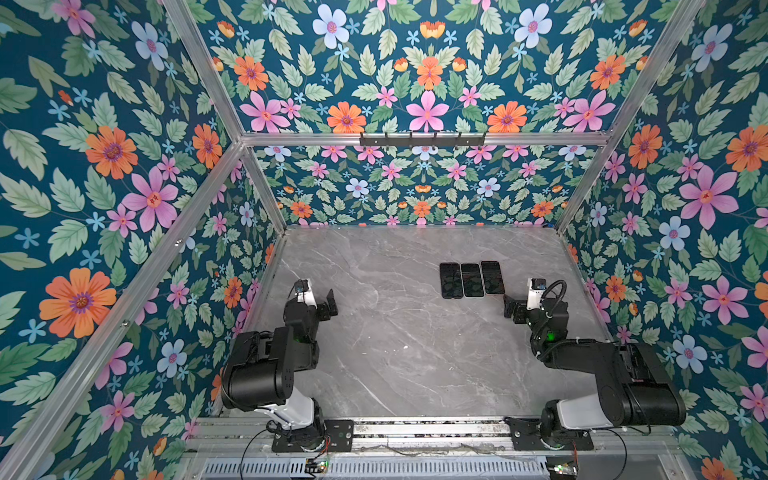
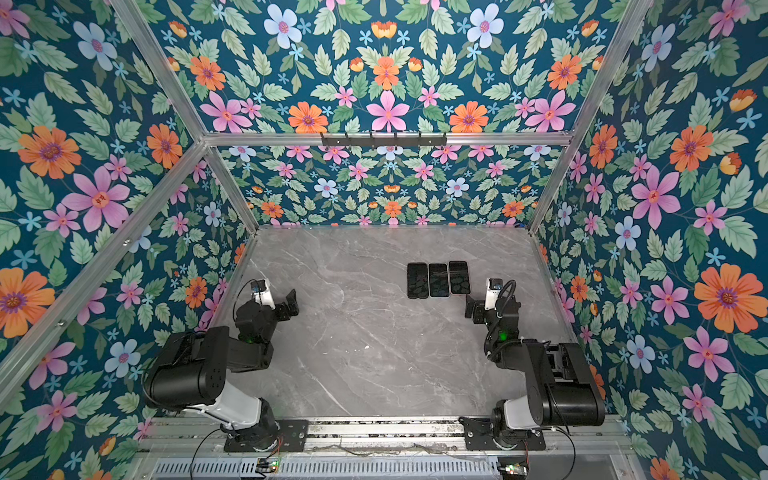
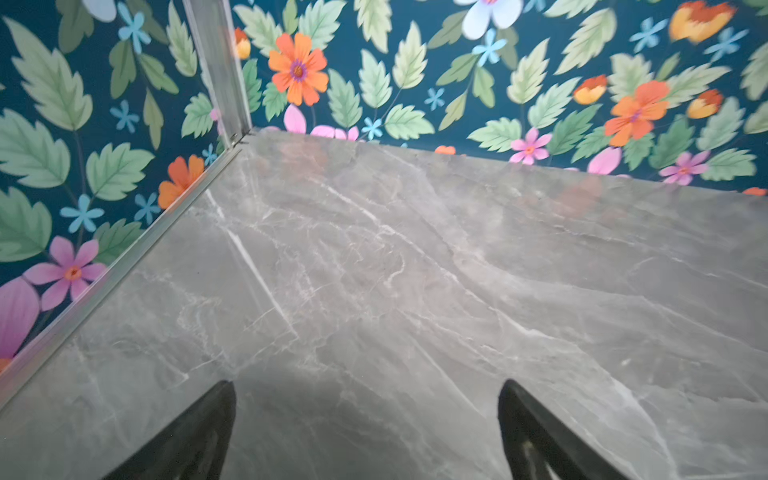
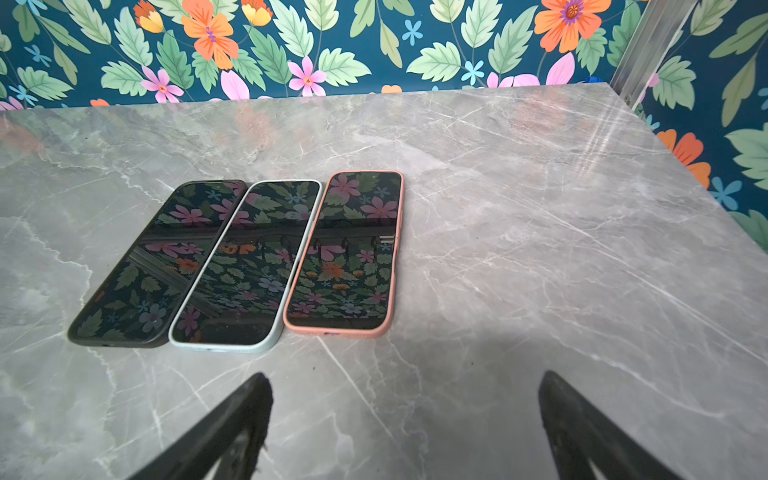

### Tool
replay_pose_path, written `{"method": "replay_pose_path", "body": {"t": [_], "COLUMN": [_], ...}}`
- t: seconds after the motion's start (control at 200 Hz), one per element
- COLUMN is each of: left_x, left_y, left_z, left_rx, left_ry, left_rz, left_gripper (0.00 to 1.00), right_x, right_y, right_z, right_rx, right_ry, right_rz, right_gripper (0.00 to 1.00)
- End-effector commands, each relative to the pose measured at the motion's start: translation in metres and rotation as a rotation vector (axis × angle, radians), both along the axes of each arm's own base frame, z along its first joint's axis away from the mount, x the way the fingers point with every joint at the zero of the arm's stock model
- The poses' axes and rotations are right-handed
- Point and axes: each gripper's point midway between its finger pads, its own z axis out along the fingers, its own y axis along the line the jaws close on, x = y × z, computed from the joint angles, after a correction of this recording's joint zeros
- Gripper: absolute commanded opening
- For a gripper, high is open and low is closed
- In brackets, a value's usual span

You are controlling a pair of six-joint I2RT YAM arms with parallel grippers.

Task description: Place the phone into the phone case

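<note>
Right end effector (image 4: 405, 378) hangs with its jaws wide apart and nothing between them, just short of the near end of the peach-cased phone (image 4: 349, 253), which lies screen up on the bench (image 4: 540, 249). Just beside that phone lies a pale-blue-cased phone (image 4: 245, 266), and on its far side from the peach-cased phone a black-cased phone (image 4: 153, 266), the three in a tight row. Well apart from the peach-cased phone, over bare marble, the left end effector (image 3: 366, 384) is likewise spread and empty. Every handset seems seated in its case, so I judge the step to be a check and a clean retreat. Look for a case lip standing proud at any corner, press only there with one jaw, and lift straight up so the row is not nudged.
</note>
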Motion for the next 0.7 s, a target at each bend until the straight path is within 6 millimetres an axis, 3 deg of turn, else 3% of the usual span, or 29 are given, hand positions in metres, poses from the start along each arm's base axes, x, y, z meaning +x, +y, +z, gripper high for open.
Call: {"method": "replay_pose_path", "body": {"t": [0.0, 0.045, 0.095, 0.695], "left_x": [0.002, 0.012, 0.017, 0.018], "left_y": [-0.003, -0.004, -0.006, -0.006], "left_z": [0.028, 0.016, 0.018, 0.016], "left_rx": [0.040, 0.047, 0.074, 0.077], "left_ry": [-0.135, -0.057, -0.059, -0.051], "left_rz": [-0.016, -0.022, 0.000, -0.001], "left_gripper": [1.00, 1.00, 1.00, 0.99], "right_x": [0.004, 0.004, 0.004, 0.004], "right_y": [0.001, 0.001, 0.001, -0.001], "right_z": [0.009, 0.010, 0.010, 0.011], "right_rx": [0.003, 0.003, 0.004, 0.095], "right_ry": [-0.040, -0.040, -0.041, -0.029], "right_rz": [0.003, 0.003, 0.004, 0.062], "right_gripper": [0.99, 0.99, 0.99, 0.99]}}
